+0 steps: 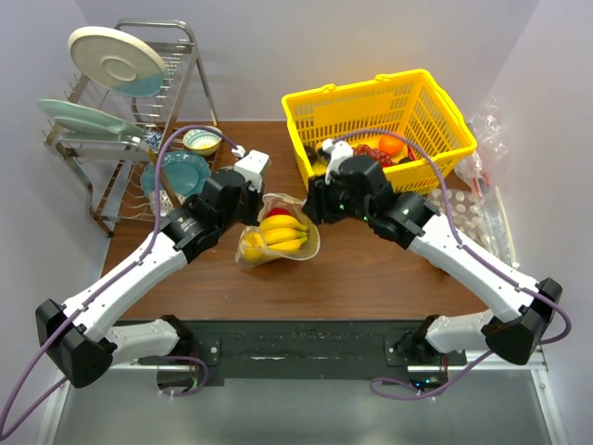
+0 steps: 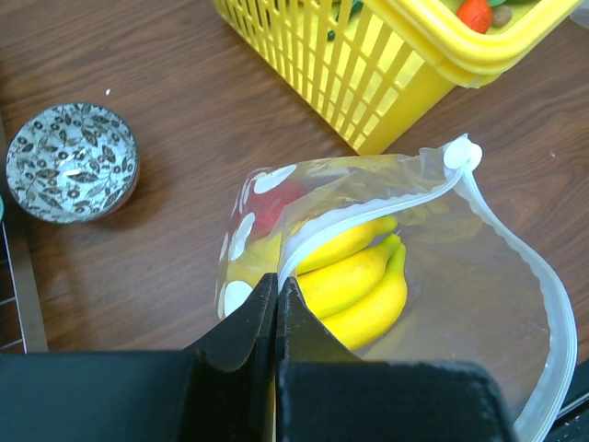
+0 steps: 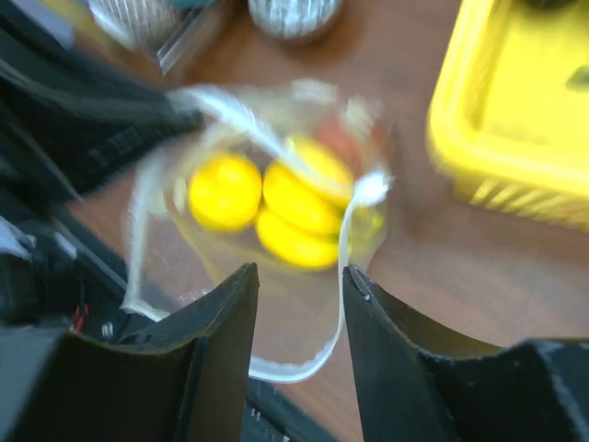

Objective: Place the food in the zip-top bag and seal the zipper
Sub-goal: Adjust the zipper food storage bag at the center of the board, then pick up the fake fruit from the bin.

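The clear zip-top bag lies on the wooden table between my two grippers, mouth gaping. Inside it are a yellow banana bunch and a red-orange fruit. My left gripper is shut on the whitish zipper at the left end of the mouth; the slider tab sits at the far end. My right gripper hangs open just above the bag's right side, the pale strip curving past its right finger untouched. That view is blurred. From above, the left gripper and right gripper flank the bag.
A yellow basket with red grapes and an orange stands back right, close behind the right wrist. A dish rack with plates fills the back left, a patterned bowl beside it. Crumpled clear plastic lies far right.
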Available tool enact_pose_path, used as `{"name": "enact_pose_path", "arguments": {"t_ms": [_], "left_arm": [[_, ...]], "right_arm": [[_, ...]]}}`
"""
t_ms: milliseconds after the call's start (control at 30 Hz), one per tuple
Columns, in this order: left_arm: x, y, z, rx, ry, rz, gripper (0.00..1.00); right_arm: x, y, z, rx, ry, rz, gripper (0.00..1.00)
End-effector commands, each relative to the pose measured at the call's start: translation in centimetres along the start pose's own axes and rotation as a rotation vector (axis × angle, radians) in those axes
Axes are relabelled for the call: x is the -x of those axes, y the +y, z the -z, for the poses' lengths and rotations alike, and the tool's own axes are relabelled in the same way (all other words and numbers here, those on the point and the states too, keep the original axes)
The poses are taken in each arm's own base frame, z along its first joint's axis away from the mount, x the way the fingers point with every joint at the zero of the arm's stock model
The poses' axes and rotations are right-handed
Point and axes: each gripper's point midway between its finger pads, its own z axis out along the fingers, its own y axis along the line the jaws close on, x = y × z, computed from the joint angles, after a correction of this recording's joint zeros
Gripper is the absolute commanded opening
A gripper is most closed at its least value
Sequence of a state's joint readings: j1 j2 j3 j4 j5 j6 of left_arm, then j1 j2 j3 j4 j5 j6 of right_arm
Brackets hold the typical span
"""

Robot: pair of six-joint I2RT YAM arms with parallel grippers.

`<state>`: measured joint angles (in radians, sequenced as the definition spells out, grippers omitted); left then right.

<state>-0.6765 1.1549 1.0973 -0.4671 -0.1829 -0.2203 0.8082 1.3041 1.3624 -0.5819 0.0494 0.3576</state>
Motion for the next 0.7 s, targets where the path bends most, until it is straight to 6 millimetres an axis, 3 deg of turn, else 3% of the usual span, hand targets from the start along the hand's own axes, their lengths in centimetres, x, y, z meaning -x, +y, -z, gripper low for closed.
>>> {"name": "enact_pose_path", "arguments": {"t_ms": [0,100,133,200,233,267,400,433,467,500,533,567,633,667], "left_arm": [[2.2,-0.5,-0.2,-0.036,-0.099,-0.055,0.00],[2.5,-0.8,-0.3,-0.059,-0.127,-0.083,0.00],[2.6,-1.3,-0.2,-0.086,-0.143,-0.093,0.00],[3.0,-1.7,0.1,-0.117,-0.192,-0.096,0.00],[2.9,-1.8,0.1,-0.130,-0.202,-0.105,0.00],[2.9,-1.8,0.2,-0.132,-0.212,-0.107,0.00],[2.5,-1.4,0.2,-0.112,-0.225,-0.106,0.00],[2.4,-1.2,0.1,-0.099,-0.224,-0.096,0.00],[1.9,-1.0,0.1,-0.093,-0.223,-0.090,0.00],[1.7,-1.0,0.0,-0.093,-0.226,-0.085,0.00],[1.6,-1.1,0.0,-0.102,-0.229,-0.074,0.00],[1.4,-1.3,0.0,-0.113,-0.227,-0.074,0.00],[1.2,-1.5,-0.2,-0.121,-0.218,-0.074,0.00],[1.2,-1.5,-0.4,-0.119,-0.217,-0.076,0.00]], "right_arm": [[6.5,-2.1,3.4,-0.116,-0.150,0.100,0.43],[10.0,-3.8,4.3,-0.157,-0.234,0.071,0.39],[11.0,-5.6,3.9,-0.186,-0.248,0.039,0.39],[12.9,-6.4,3.9,-0.172,-0.281,0.008,0.38],[13.7,-7.8,3.8,-0.204,-0.295,-0.002,0.38],[14.5,-8.7,2.6,-0.224,-0.289,-0.002,0.38],[15.6,-13.6,-0.4,-0.318,-0.208,-0.013,0.38],[15.9,-15.8,-0.6,-0.346,-0.202,-0.039,0.36],[16.5,-16.6,-0.8,-0.350,-0.211,-0.052,0.35],[15.9,-18.0,-2.5,-0.357,-0.179,-0.069,0.35],[16.0,-19.4,-2.9,-0.357,-0.178,-0.091,0.35],[16.5,-20.3,-3.3,-0.368,-0.187,-0.097,0.35],[15.4,-22.0,-6.1,-0.341,-0.129,-0.109,0.35],[15.6,-22.2,-6.7,-0.320,-0.127,-0.099,0.43]]}}
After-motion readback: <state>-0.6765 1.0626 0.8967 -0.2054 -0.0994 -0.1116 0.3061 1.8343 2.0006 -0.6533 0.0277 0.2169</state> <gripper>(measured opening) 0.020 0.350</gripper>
